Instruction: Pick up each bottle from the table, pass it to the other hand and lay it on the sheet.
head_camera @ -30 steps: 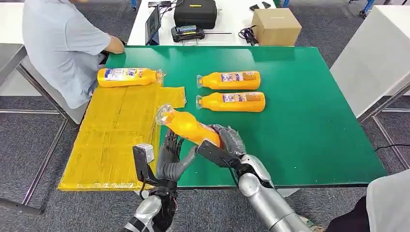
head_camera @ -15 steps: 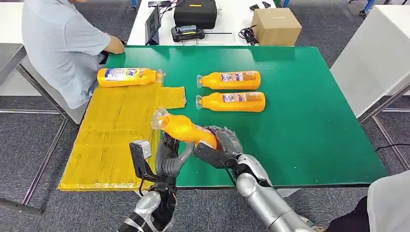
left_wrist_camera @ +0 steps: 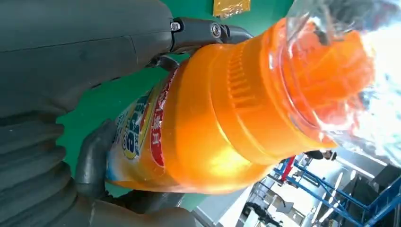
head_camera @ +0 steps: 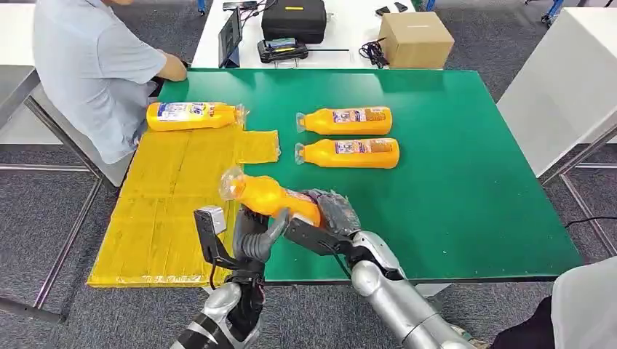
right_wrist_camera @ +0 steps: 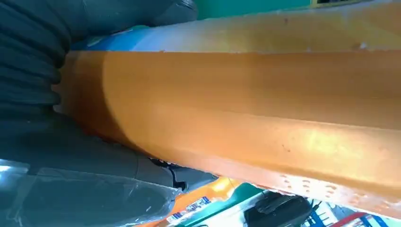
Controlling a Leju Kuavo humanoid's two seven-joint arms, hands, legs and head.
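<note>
An orange bottle (head_camera: 265, 195) with a clear wrapped cap hangs tilted over the table's near edge, beside the yellow sheet (head_camera: 167, 203). My right hand (head_camera: 327, 218) grips its base end. My left hand (head_camera: 253, 234) reaches up from below, with the thumb curled against the bottle's front and the fingers behind it. In the left wrist view the bottle (left_wrist_camera: 213, 118) lies against the left hand (left_wrist_camera: 71, 71). In the right wrist view the bottle (right_wrist_camera: 260, 109) sits in the right hand (right_wrist_camera: 33, 71). Another bottle (head_camera: 190, 115) lies on the sheet's far end. Two more (head_camera: 345, 121) (head_camera: 349, 153) lie on the green table (head_camera: 451, 182).
A person in a light shirt (head_camera: 94, 65) sits at the table's far left corner, next to the sheet. Behind the table a white desk carries a cardboard box (head_camera: 416, 40) and a black case (head_camera: 294, 18). A white table stands to the right.
My right hand has carried the bottle slightly to the left. The left hand's thumb has curled in against the bottle.
</note>
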